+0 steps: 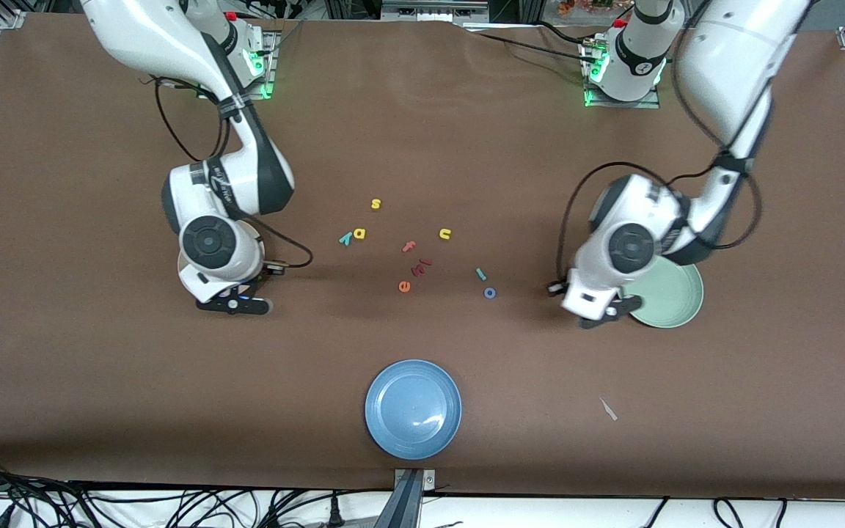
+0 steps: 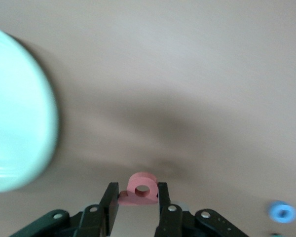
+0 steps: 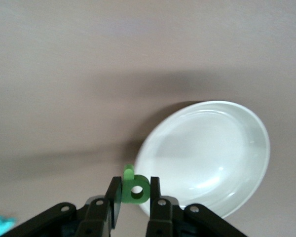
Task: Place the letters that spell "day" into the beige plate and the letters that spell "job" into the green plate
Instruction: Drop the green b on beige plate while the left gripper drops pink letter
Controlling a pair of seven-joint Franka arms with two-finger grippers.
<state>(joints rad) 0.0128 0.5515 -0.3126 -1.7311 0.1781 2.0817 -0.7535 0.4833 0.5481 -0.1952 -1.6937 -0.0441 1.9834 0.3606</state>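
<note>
Pinching the pink-red b (image 2: 140, 189) narrowly in the left gripper (image 2: 137, 195), over bare table toward the left arm's end from the blue plate (image 1: 413, 408), nearing the green plate (image 1: 675, 293). Clamping the green d (image 3: 134, 186) in the right gripper (image 3: 134, 190), toward the right arm's end from the blue plate, seemingly approaching the beige plate (image 3: 207, 158). Treating both as light, squashy foam: gripping across the outer edges at the ring, squeezing gently.

Three plates — blue (image 1: 413, 409), green (image 1: 668, 295), beige (image 3: 207, 158) — and eleven foam letters (image 1: 408, 265).
</note>
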